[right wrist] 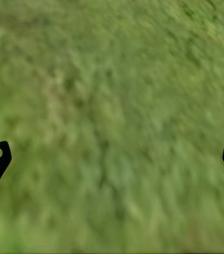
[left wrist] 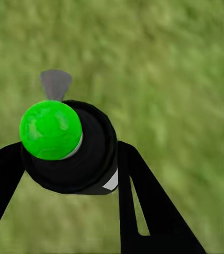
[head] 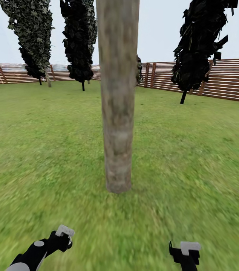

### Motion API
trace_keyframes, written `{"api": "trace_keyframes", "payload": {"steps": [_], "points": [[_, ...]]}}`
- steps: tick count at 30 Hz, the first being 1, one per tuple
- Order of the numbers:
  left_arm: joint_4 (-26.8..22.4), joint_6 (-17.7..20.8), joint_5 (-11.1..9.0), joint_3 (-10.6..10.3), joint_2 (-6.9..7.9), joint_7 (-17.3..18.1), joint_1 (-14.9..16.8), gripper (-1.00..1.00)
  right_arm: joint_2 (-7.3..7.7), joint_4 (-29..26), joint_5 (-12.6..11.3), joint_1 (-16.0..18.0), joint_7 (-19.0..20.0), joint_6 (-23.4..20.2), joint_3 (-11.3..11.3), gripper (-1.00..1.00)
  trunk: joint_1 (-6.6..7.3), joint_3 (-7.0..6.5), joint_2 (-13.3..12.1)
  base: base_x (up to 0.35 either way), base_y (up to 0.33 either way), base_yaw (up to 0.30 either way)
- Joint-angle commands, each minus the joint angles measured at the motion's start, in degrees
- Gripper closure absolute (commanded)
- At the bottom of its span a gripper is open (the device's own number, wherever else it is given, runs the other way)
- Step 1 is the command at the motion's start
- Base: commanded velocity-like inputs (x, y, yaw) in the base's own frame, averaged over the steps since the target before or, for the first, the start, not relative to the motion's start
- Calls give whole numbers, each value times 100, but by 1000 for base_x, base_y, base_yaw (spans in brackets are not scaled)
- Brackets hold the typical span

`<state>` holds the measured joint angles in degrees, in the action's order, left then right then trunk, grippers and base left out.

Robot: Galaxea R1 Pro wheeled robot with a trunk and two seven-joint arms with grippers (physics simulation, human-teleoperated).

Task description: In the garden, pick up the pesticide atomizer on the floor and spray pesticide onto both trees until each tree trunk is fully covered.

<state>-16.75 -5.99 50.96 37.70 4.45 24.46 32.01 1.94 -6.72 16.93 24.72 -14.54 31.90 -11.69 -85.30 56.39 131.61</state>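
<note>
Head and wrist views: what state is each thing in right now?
Trunk: upright on the lawn, bare bark, no spray visible.
Atomizer: held between the left gripper's jaws, green top showing.
Right gripper: jaws wide open, holding nothing.
Fence: standing.

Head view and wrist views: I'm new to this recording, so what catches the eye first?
A thick pale tree trunk rises dead centre from the lawn, just ahead of both arms. In the left wrist view, the left gripper is clamped around the pesticide atomizer, black with a bright green cap.
</note>
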Motion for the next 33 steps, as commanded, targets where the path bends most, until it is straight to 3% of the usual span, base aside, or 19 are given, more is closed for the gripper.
{"api": "trace_keyframes", "payload": {"steps": [1,5,17,22,26,28,33], "points": [[-2,54,-56,0,-5,-86,0,100,3,2,-40,-3,-2,-3,1,-100,0,0,0,223,-226,0],[2,165,-545,-13,-6,-672,-1,100,-15,4,-98,-50,7,-4,4,-100,0,0,0,157,-268,0],[-1,355,-621,-14,-3,-766,-1,100,-27,-4,-103,-55,3,-5,9,-100,0,0,0,56,-286,-2],[4,344,-625,-15,-22,-775,-1,100,-29,-4,-103,-55,4,-10,9,-100,0,0,0,158,-157,-215],[-4,495,-619,-42,-221,-769,70,100,-28,-9,-109,-55,4,-15,9,-100,0,0,0,6,-5,-284],[-118,1030,-618,-64,-430,-763,227,100,-28,-12,-111,-55,4,-16,4,-100,0,0,0,1,-1,-270],[-216,1393,-628,-56,-518,-765,737,100,-27,-13,-104,-55,4,-17,9,-100,0,0,0,0,0,-74]]}}
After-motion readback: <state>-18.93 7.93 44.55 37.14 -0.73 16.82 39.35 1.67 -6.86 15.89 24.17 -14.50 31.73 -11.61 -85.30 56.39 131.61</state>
